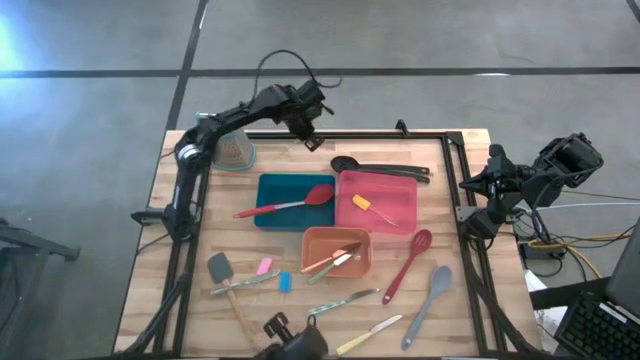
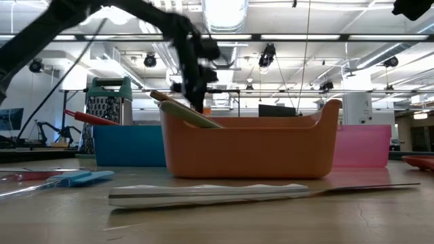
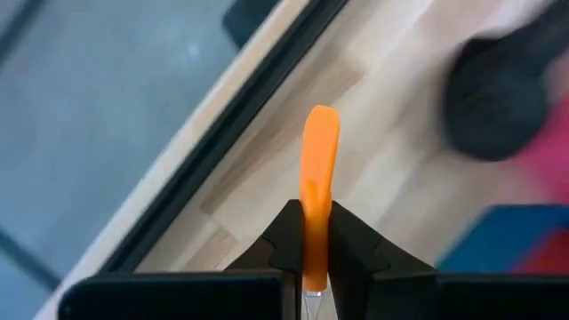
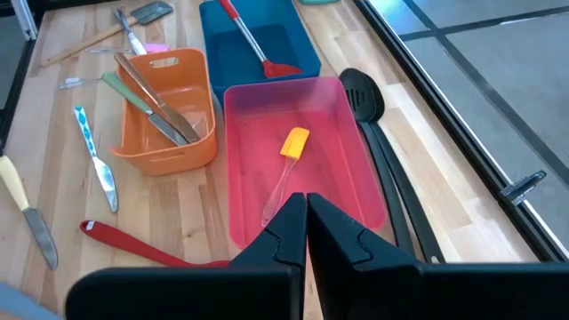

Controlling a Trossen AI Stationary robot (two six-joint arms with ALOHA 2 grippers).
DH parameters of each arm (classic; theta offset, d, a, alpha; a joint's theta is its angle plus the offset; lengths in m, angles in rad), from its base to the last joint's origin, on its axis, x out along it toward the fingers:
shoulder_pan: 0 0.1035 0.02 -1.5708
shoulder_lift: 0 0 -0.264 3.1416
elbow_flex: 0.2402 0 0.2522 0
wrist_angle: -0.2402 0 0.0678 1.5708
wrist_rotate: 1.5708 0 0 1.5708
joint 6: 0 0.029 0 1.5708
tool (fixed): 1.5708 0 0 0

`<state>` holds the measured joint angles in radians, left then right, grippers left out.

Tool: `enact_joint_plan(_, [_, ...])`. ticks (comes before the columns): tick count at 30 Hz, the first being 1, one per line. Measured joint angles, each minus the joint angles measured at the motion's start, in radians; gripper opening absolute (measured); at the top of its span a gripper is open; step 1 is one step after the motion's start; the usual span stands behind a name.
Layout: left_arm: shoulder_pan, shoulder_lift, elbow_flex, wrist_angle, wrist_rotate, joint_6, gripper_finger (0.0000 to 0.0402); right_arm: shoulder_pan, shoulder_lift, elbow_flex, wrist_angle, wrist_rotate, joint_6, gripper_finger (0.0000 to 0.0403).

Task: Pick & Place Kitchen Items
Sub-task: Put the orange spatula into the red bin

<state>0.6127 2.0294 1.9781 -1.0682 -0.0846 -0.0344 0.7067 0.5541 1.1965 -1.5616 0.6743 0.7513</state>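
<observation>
Nearest the front edge lie a yellow-handled knife (image 1: 370,335) and a grey spoon (image 1: 428,300). Just behind them are a blue-and-white-handled knife (image 1: 345,300) and a red slotted spoon (image 1: 408,265). Off to the left a grey spatula (image 1: 222,270) with a wooden handle lies beside small pink and blue pieces that are too small to identify.

The orange tray (image 1: 337,232) sits mid-table with a few knives leaning inside it, their handles over the rim. Behind it stand the blue tray (image 1: 268,200) and the pink tray (image 1: 345,218), side by side. A red spoon (image 1: 290,205) lies across the blue tray. A yellow-headed spatula (image 1: 362,203) lies inside the pink one.

Past the pink tray, black spoons (image 1: 385,168) lie along the far edge. The grater (image 1: 235,152) stands at the far left corner.

The left gripper (image 1: 312,135) hangs above the far edge, between the grater and the black spoons. Its fingers are clamped tight on a slim orange utensil (image 3: 320,169), which sticks out beyond the fingertips and is off the table.

The right gripper (image 4: 307,206) waits off the table's right side, fingers pressed together and empty.
</observation>
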Motion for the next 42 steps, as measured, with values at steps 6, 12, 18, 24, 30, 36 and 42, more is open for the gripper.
enact_joint_plan(6, [-0.078,-0.158,0.002,0.000,-0.003,0.001,0.0028,0.000,0.000,0.000,0.000,0.000,0.000,0.0008])
enact_joint_plan(12, [-0.161,-0.333,0.001,0.001,-0.018,-0.019,0.0028,0.000,0.000,0.000,0.000,0.000,0.000,0.0008])
enact_joint_plan(18, [-0.245,-0.500,-0.001,-0.014,-0.031,-0.076,0.0028,0.000,0.000,0.000,0.000,0.000,0.000,0.0008])
enact_joint_plan(24, [-0.343,-0.633,-0.002,-0.010,-0.080,-0.150,0.0028,0.000,0.000,0.000,0.000,0.000,0.000,0.0008])
enact_joint_plan(30, [-0.459,-0.685,-0.002,0.116,-0.083,-0.180,0.0028,0.000,0.000,0.000,0.000,0.000,0.000,0.0008])
enact_joint_plan(36, [-0.552,-0.633,-0.002,0.289,-0.058,-0.127,0.0028,0.000,0.000,0.000,0.000,0.000,0.000,0.0008])
enact_joint_plan(42, [-0.557,-0.539,-0.001,0.355,0.038,-0.108,0.0028,0.000,0.000,0.000,0.000,0.000,0.000,0.0008])
